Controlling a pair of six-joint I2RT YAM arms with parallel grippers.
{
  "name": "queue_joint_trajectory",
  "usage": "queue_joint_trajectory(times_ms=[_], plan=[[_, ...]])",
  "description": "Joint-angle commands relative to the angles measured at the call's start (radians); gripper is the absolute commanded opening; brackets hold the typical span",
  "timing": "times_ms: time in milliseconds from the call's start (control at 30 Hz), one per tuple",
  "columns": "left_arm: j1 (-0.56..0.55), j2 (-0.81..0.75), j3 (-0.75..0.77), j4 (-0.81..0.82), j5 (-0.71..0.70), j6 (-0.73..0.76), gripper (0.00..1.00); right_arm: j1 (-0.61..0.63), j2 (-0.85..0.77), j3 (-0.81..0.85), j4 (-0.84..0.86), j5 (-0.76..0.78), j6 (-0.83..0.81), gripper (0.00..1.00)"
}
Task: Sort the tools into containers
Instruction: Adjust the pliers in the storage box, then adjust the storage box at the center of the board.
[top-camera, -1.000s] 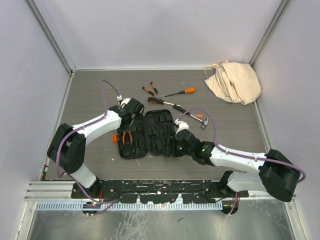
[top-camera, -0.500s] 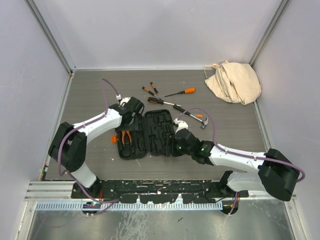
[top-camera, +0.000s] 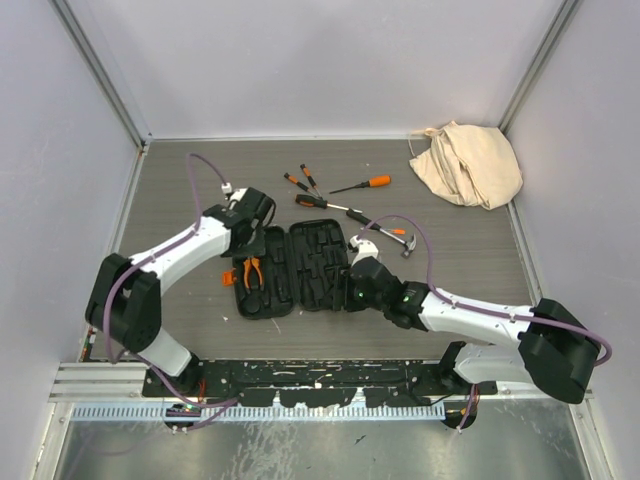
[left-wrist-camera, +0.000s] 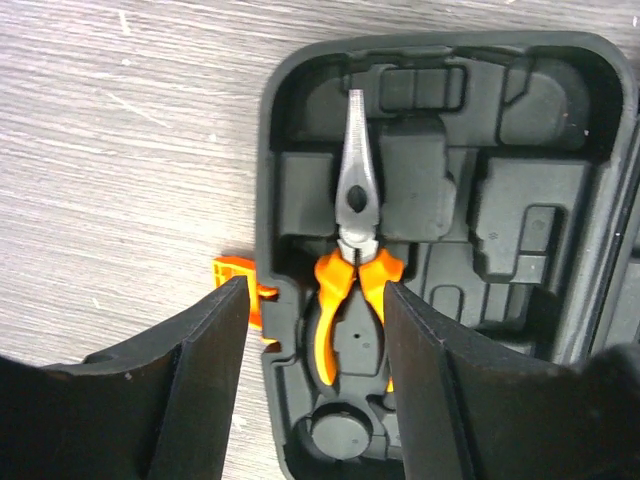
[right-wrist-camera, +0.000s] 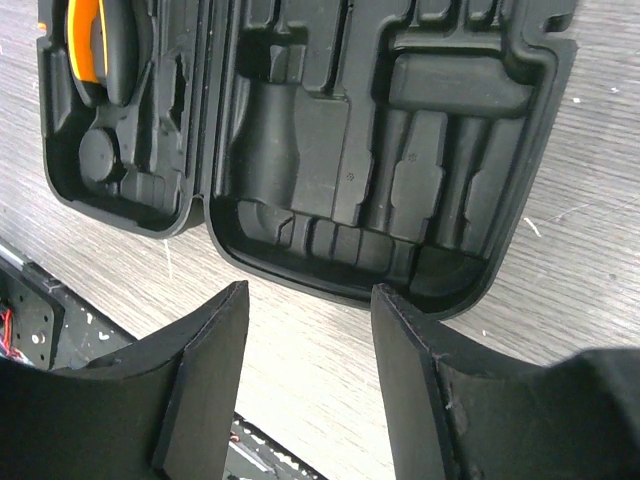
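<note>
Top external view had both arms bent toward the open black case (top-camera: 300, 268) in the middle of the table (top-camera: 480, 230), left from 8 o'clock, right from 4 o'clock. Over the pliers (left-wrist-camera: 350, 250) seated in it the left gripper (left-wrist-camera: 315, 290) hung with jaws apart; the right gripper (right-wrist-camera: 310, 292) gaped, holding nothing, just off its 4 o'clock corner.

Left hand (left-wrist-camera: 315, 290) pulled back leftward from case (top-camera: 312, 262) far-left corner (fingers spread wider than 1 second ago).

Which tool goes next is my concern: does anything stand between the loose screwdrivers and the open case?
Nothing visible: only bare grey table separates the orange-and-black screwdrivers from the black plastic clamshell tool case.
</note>
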Motion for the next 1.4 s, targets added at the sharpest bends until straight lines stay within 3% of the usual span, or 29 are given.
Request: queue_joint_trajectory(times_ms=[0, 133, 333, 533, 800, 1033, 1367], plan=[[0.073, -0.124, -0.056, 0.034, 0.043, 0.043, 0.59, -0.003, -0.030, 0.042, 0.025, 0.066, -0.011, 0.57], [0.153, -0.151, -0.112, 0.096, 0.156, 0.066, 0.61, -0.003, -0.012, 0.073, 0.023, 0.071, -0.031, 0.57], [0.200, -0.098, -0.117, 0.178, 0.261, 0.067, 0.52, -0.004, 0.016, 0.087, 0.023, 0.052, -0.033, 0.56], [0.226, -0.029, -0.105, 0.205, 0.274, 0.065, 0.41, -0.003, -0.004, 0.066, 0.022, 0.047, -0.022, 0.56], [0.229, -0.005, -0.113, 0.192, 0.191, 0.075, 0.34, -0.003, -0.006, 0.059, 0.023, 0.048, -0.018, 0.57], [0.228, 0.013, -0.130, 0.209, 0.244, 0.057, 0.12, -0.003, -0.007, 0.069, 0.018, 0.051, -0.023, 0.56], [0.223, -0.058, -0.202, 0.192, 0.316, -0.086, 0.01, -0.003, -0.060, 0.062, -0.020, 0.145, -0.025, 0.60]])
